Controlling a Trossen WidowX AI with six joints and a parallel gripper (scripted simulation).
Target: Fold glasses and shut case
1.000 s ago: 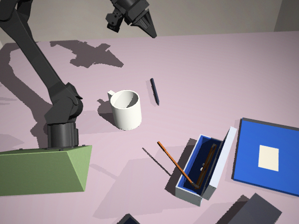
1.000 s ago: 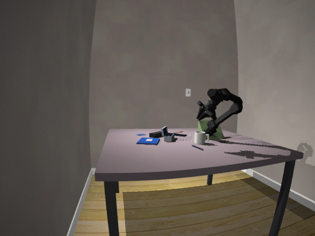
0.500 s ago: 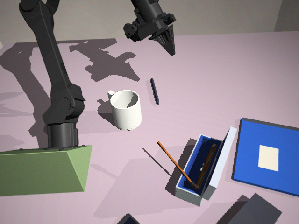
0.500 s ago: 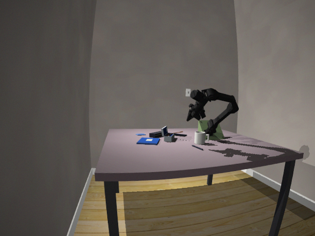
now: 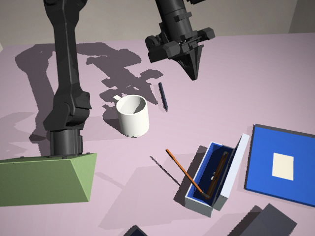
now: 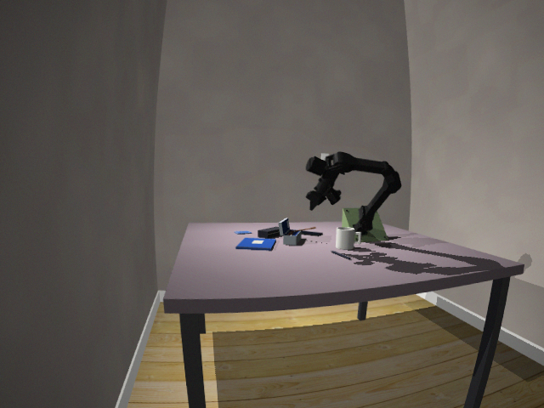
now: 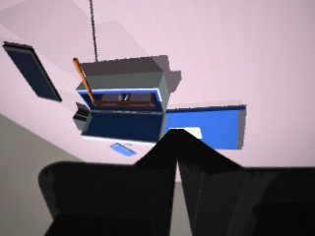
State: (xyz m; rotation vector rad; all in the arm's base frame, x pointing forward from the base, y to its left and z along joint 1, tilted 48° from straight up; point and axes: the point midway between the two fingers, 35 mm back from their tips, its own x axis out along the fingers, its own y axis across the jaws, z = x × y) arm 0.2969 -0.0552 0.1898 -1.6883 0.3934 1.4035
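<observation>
Your arm [image 5: 66, 63] reaches up and forward, wrist pitched down; the gripper [image 5: 193, 73] hangs in the air, fingers pressed together, gripping nothing.

Plain grey walls [image 6: 272, 87] on three sides, white skirting board [image 6: 483, 322] along the base. Light wooden plank floor [image 6: 333, 364]. Mauve-topped table [image 6: 263, 274] on dark square legs [image 6: 193, 359]. Hard light casts sharp shadows across tabletop and floor.
</observation>
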